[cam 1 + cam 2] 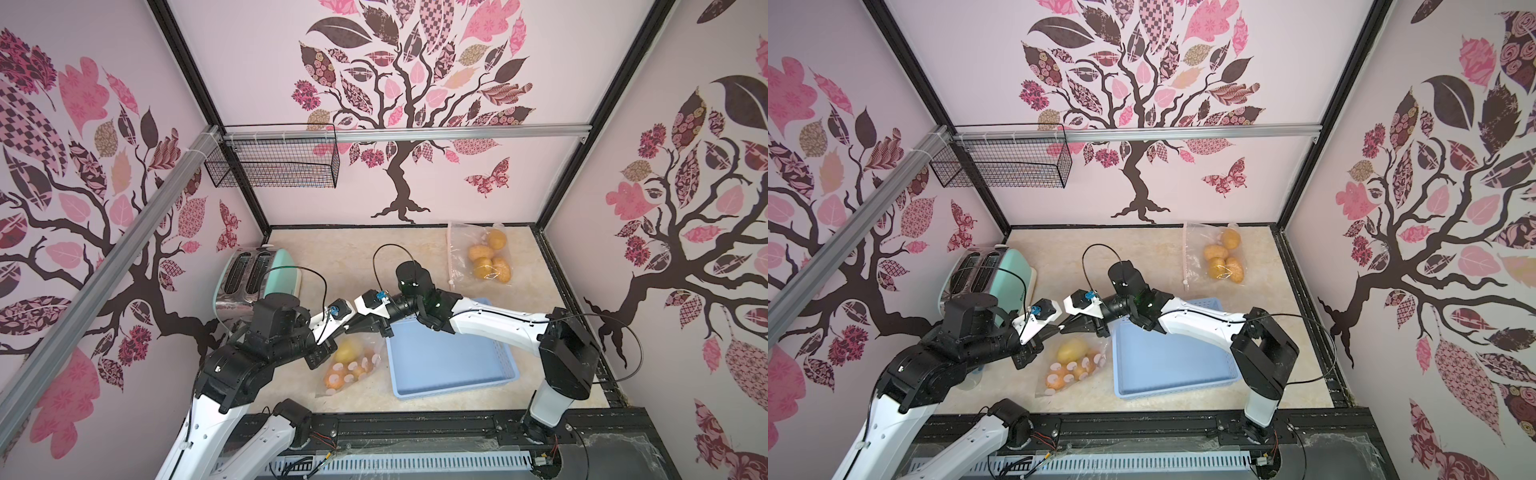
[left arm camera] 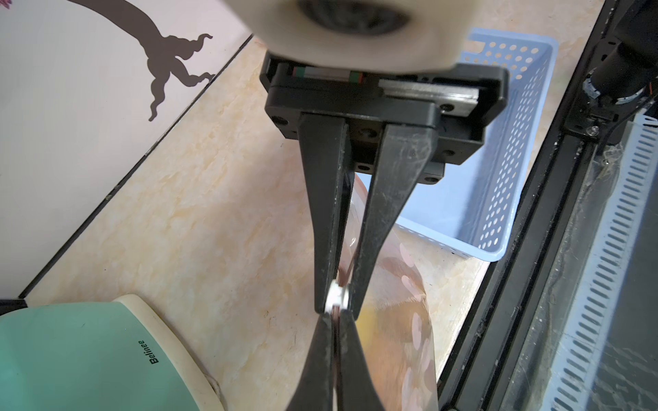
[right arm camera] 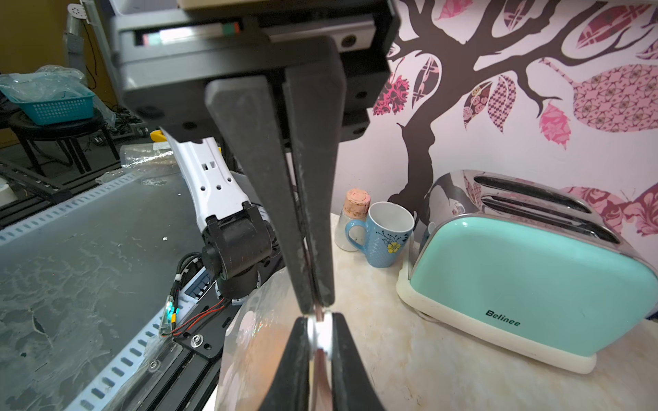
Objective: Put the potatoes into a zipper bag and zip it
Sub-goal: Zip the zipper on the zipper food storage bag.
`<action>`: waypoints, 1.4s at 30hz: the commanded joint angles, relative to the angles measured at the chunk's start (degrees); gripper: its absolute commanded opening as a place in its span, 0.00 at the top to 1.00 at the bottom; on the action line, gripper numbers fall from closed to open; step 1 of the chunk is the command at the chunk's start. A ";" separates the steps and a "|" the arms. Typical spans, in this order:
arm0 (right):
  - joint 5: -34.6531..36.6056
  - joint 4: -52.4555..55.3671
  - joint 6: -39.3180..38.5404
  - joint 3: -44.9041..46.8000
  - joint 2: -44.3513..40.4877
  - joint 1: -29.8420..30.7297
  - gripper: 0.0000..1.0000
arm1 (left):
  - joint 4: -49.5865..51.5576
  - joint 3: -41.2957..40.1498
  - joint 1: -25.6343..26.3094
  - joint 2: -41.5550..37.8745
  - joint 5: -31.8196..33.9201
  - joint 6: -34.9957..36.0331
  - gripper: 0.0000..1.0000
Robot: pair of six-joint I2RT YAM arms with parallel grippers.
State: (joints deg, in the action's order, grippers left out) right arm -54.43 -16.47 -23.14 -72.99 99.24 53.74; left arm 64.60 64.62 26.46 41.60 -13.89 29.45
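We see the zipper bag (image 1: 368, 353) near the front of the table (image 1: 353, 257), between the toaster (image 1: 282, 270) and the blue basket (image 1: 509, 368). Its lower part hangs above the table. The potatoes (image 1: 334, 379) show through the spotted clear film: several orange-brown ones, with a yellow-green one (image 1: 347, 351) on the side nearest the grippers.

The bag's top edge rises to the two grippers, which meet tip to tip just above that yellow-green potato. The left gripper (image 3: 318, 295) has its fingers pressed together on the bag's top edge, with a thin strip of film between them. The right gripper (image 3: 320, 325) faces it and pinches the small white zip slider (image 2: 334, 301) on the same edge. The two sets of tips almost touch. The potatoes lie below the tips and toward the front, inside the film, and neither gripper touches them.

Well apart, at the rear right of the table, a second bag (image 1: 459, 245) lies flat with four more potatoes (image 1: 492, 266) inside it.
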 commanded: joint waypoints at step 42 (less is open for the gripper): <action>18.55 35.02 -12.24 6.31 -17.08 -7.26 0.90 | 5.84 11.63 0.25 -8.18 20.48 2.16 1.00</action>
State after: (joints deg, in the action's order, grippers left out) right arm -41.60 11.44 -37.08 -68.93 84.82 48.97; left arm 71.42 72.88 27.09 35.00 -0.43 30.68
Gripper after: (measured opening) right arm 0.121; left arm 0.047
